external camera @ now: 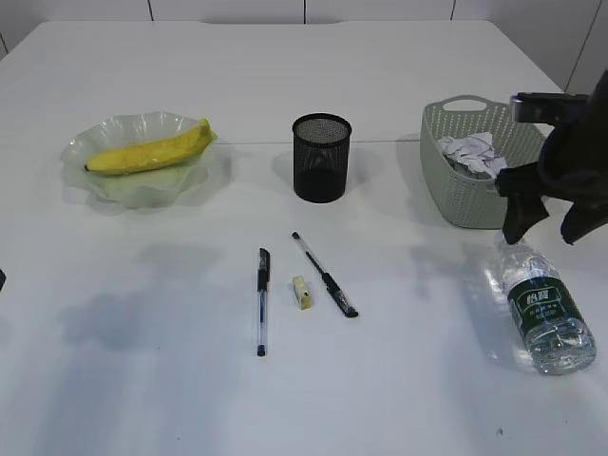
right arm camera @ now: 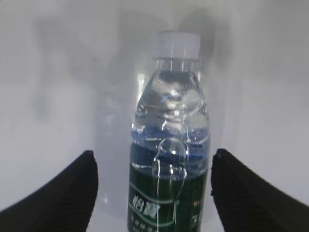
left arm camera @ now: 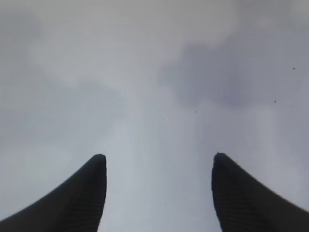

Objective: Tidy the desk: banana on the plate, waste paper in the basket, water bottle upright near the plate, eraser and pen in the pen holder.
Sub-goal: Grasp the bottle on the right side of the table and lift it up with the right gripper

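Desk [external camera: 399, 76], white tabletop, items listed near to far, clock directions taken from the pen holder as centre of the exterior view.

1. Water bottle [external camera: 541, 304]: at 4 o'clock, nearest item, lying on its side, white cap toward the basket, dark green label toward the near edge. Seen also in the right wrist view [right arm camera: 170, 145], between the two dark fingers.
2. Left gripper [left arm camera: 159, 193]: jaws spread wide, nothing between them, plain desk surface below. Not identifiable in the exterior view.
3. Two pens: one [external camera: 262, 299] at 7 o'clock, lying nearly straight toward the near edge; the other [external camera: 325, 275] at 6 o'clock, slanted.
4. Eraser [external camera: 301, 293]: pale yellow block, lying between the two pens, touching neither.
5. Right gripper [external camera: 543, 220]: at 3 o'clock, above the bottle's cap end, jaws spread apart on either side of the bottle, no contact visible.
6. Pen holder [external camera: 321, 157]: black mesh cup, upright; contents not discernible.
7. Basket [external camera: 465, 180]: sage green, at 3 o'clock, holding crumpled waste paper [external camera: 472, 152].
8. Plate [external camera: 104, 133]: pale green, scalloped, at 9 o'clock, carrying the banana [external camera: 150, 152].
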Robot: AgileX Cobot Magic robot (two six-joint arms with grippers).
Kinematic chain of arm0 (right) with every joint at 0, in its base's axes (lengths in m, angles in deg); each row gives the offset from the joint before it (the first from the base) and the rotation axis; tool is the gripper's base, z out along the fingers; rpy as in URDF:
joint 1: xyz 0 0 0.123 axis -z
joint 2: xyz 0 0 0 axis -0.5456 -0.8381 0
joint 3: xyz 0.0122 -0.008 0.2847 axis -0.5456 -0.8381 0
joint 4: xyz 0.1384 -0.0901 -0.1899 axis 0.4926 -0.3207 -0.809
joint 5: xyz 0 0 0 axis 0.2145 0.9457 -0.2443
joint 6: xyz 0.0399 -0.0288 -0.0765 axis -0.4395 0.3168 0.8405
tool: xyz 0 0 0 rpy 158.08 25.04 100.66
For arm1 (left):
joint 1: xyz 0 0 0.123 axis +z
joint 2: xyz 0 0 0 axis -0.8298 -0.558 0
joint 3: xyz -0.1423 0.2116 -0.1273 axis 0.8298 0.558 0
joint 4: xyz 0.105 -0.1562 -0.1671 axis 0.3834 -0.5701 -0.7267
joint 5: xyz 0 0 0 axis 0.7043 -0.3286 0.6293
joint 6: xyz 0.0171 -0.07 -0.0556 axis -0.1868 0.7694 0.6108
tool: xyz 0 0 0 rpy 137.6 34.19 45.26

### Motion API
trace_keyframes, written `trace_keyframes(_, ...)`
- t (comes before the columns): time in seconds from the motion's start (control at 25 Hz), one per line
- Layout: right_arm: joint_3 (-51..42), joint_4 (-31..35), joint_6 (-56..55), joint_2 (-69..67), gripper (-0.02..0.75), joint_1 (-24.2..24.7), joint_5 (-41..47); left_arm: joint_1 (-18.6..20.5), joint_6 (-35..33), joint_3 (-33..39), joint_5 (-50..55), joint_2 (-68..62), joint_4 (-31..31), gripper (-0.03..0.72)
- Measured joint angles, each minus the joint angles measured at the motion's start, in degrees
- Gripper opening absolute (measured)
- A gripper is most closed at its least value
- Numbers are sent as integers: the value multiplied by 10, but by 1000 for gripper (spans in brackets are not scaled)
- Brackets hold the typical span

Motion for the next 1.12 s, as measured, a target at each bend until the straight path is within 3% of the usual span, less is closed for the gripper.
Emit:
trace_keyframes(0.24,2,-10,5,-28,576,0,-51,0,0,0,-5,0,-1,470)
trace_keyframes(1.12,25,-14,6,-116,601,0,-52,0,0,0,-43,0,-5,468)
